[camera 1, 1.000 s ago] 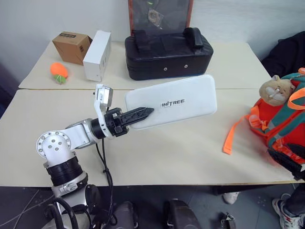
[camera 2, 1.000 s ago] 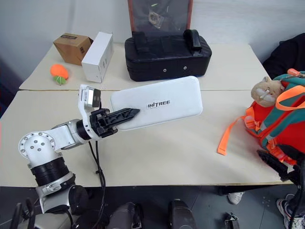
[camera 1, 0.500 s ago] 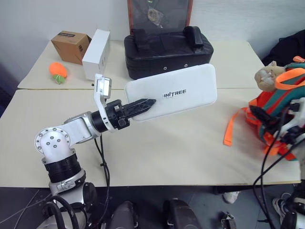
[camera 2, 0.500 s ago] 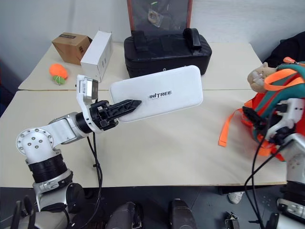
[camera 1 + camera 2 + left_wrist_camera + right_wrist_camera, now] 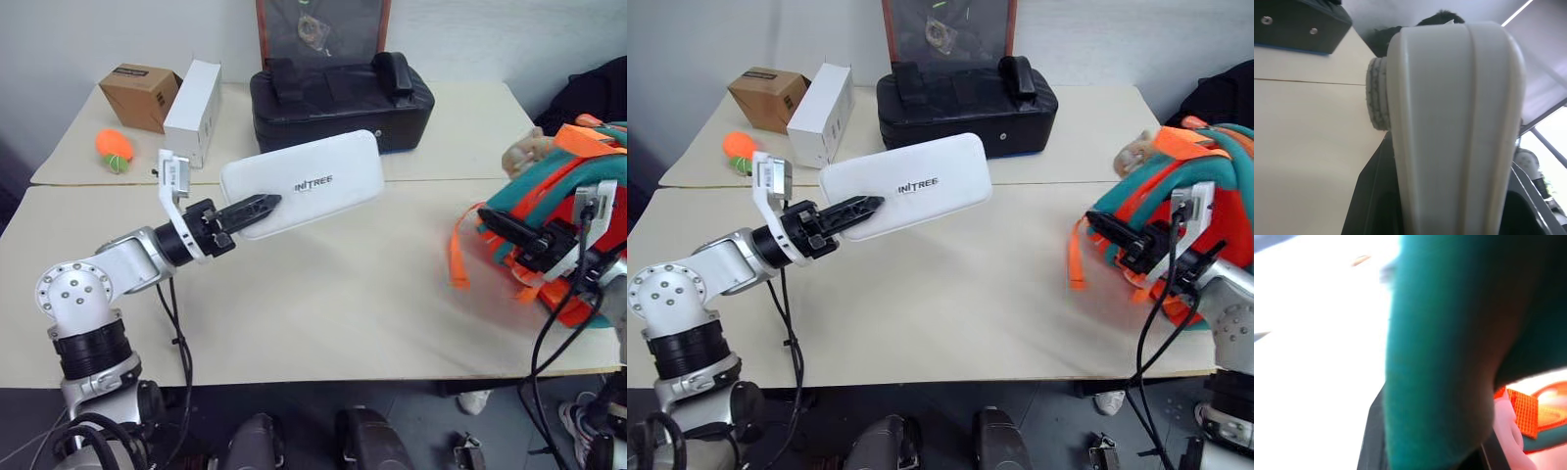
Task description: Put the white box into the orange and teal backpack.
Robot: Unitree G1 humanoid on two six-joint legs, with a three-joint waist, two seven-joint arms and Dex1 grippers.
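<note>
Left hand [image 5: 247, 209] clamped on one end of flat white rounded box [image 5: 304, 181], held aloft over table's [image 5: 323, 304] far middle, ready for loading. At right edge, right hand [image 5: 505, 226] nearly closed on orange-and-teal fabric backpack [image 5: 563, 186], apparently steadying it.

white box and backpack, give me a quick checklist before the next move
1. Left gripper clamped on the white box, box lifted off the table: ok.
2. Right gripper closed on a teal part of the orange and teal backpack: ok, per the right wrist view.
3. Backpack opening facing the box: cannot tell.
4. Path across the table between box and backpack free: ok.
5. Box well away from the black case: ok.
6. Box inside the backpack: not ok, not yet.
</note>
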